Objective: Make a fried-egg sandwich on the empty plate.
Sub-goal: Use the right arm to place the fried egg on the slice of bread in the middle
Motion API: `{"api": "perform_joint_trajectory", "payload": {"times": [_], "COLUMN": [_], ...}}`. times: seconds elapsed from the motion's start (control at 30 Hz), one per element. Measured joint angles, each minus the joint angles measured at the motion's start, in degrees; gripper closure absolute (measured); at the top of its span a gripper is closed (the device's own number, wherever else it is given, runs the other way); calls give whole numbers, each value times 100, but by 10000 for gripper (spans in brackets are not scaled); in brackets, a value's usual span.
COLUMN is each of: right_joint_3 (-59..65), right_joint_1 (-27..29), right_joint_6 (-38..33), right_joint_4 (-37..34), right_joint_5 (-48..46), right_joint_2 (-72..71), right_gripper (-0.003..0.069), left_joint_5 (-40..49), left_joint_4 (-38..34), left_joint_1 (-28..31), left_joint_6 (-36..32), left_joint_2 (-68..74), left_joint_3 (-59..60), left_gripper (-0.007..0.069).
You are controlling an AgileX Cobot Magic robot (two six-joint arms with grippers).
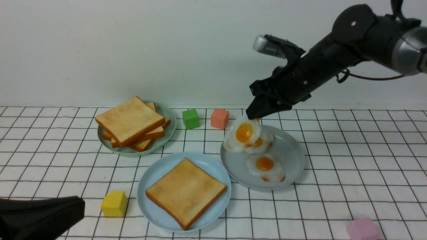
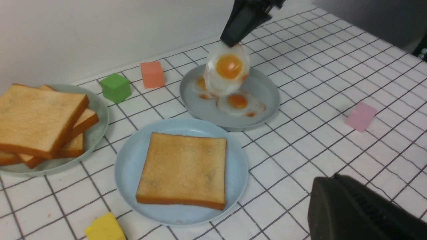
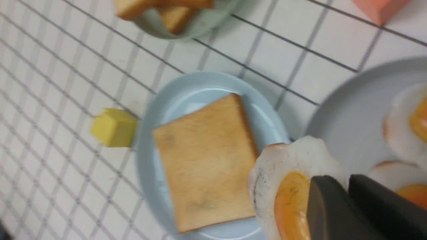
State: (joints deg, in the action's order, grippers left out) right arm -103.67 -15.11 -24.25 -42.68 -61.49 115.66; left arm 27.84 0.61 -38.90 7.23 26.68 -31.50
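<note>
White and floppy, the fried egg (image 1: 244, 135) hangs from my right jaws. They are pinched shut on its top edge. The egg hangs on its edge, with the orange yolk facing me. It is lifted just above the grey-blue plate (image 1: 290, 150), where two more eggs (image 1: 266, 166) lie flat.

The egg has to go on the toast slice (image 1: 186, 192). That slice lies flat on the sky-blue plate (image 1: 155, 180). From my right jaws, it is to my left, nearer to me, and lower down. The two plates sit just beside each other, so I think it is a short trip. The toast is square and turned so that one corner points at me. The egg is nearly round, so I do not think I need to turn it. I do need to lay it flat, so that it does not slide off.

My left jaws hang well above the near left corner of the desk. I see only their dark shell, but they are shut. More toast (image 1: 130, 123) is stacked on the pale grey-green plate (image 1: 169, 117), far off to my left. I think my left arm is the closer one for the top slice.
</note>
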Motion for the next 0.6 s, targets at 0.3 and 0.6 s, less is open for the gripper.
{"api": "perform_joint_trajectory", "payload": {"times": [0.3, 0.6], "right_joint_3": [516, 697], "right_joint_1": [-875, -1120], "right_joint_6": [-95, 273], "right_joint_4": [-738, -1115], "right_joint_5": [464, 1490], "right_joint_2": [113, 743], "right_gripper": [579, 580], "left_joint_5": [47, 162], "left_joint_4": [1172, 1264], "left_joint_1": [0, 0], "left_joint_6": [1507, 1631], "left_joint_2": [0, 0], "left_joint_3": [0, 0], "left_gripper": [632, 627]}}
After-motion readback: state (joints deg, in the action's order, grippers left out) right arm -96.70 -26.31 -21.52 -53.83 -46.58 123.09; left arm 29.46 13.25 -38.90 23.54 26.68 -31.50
